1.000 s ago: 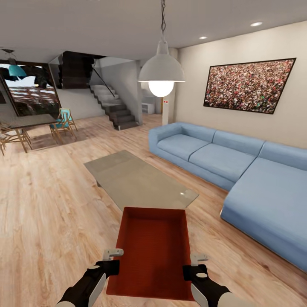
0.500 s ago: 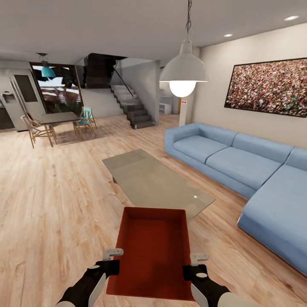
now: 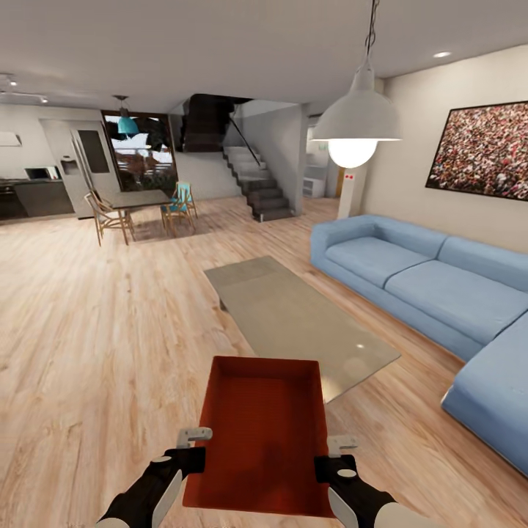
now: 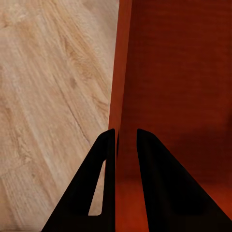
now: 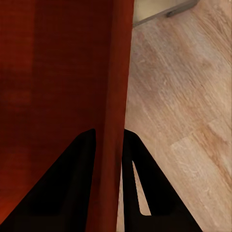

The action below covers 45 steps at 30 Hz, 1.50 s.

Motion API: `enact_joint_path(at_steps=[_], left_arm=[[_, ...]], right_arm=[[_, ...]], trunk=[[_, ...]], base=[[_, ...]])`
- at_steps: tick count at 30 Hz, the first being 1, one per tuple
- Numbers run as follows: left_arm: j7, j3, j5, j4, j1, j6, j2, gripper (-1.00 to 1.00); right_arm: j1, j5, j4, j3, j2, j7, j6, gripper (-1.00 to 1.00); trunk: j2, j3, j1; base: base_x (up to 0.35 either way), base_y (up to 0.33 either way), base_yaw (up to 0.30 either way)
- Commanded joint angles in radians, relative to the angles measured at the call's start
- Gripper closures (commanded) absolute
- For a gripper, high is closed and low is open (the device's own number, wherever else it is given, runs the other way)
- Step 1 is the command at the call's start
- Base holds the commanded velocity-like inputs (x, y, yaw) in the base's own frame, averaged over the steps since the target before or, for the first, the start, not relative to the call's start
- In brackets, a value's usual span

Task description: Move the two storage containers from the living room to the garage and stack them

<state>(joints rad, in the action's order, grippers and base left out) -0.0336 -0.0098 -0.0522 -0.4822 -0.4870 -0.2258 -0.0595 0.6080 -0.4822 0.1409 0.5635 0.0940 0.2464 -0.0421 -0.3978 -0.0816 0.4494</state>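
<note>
One orange-red storage container (image 3: 264, 433) hangs low in front of me over the living room's light wood planks (image 3: 110, 352), held by its two long walls. My left gripper (image 3: 194, 449) is shut on its left wall, and the left wrist view has that wall (image 4: 121, 72) pinched in my left gripper (image 4: 125, 133). My right gripper (image 3: 334, 456) is shut on the right wall, which runs up through my right gripper (image 5: 108, 133) in the right wrist view beside the container's dark red inside (image 5: 53, 72). The bin is empty. The garage is out of view.
A glass coffee table (image 3: 293, 315) stands just ahead of the container, and a blue sectional sofa (image 3: 440, 286) runs along the right. A pendant lamp (image 3: 356, 128) hangs above. A dining table with chairs (image 3: 139, 202), stairs (image 3: 257, 187) and a kitchen lie far back left. Open wood floor spreads to the left.
The camera has turned left: sofa, table and lamp slid right in the picture, and the dining area and kitchen came into view. The container and both grippers hold the same pose.
</note>
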Motion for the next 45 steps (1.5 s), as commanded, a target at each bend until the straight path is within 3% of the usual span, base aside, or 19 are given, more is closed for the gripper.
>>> enact_joint_path(at_steps=[1, 45], left_arm=[[-0.011, -0.009, 0.008, -0.004, -0.001, 0.016, 0.001, 1.00], [-0.012, -0.009, 0.008, 0.002, -0.001, 0.011, 0.000, 1.00]], right_arm=[[0.001, -0.026, -0.029, 0.018, 0.000, 0.005, -0.004, 1.00], [0.001, -0.026, -0.029, 0.018, 0.000, 0.005, -0.004, 1.00]], trunk=[[-0.002, -0.002, 0.001], [-0.002, -0.002, 0.001]], base=[[0.000, 0.000, 0.268], [0.000, 0.000, 0.268]])
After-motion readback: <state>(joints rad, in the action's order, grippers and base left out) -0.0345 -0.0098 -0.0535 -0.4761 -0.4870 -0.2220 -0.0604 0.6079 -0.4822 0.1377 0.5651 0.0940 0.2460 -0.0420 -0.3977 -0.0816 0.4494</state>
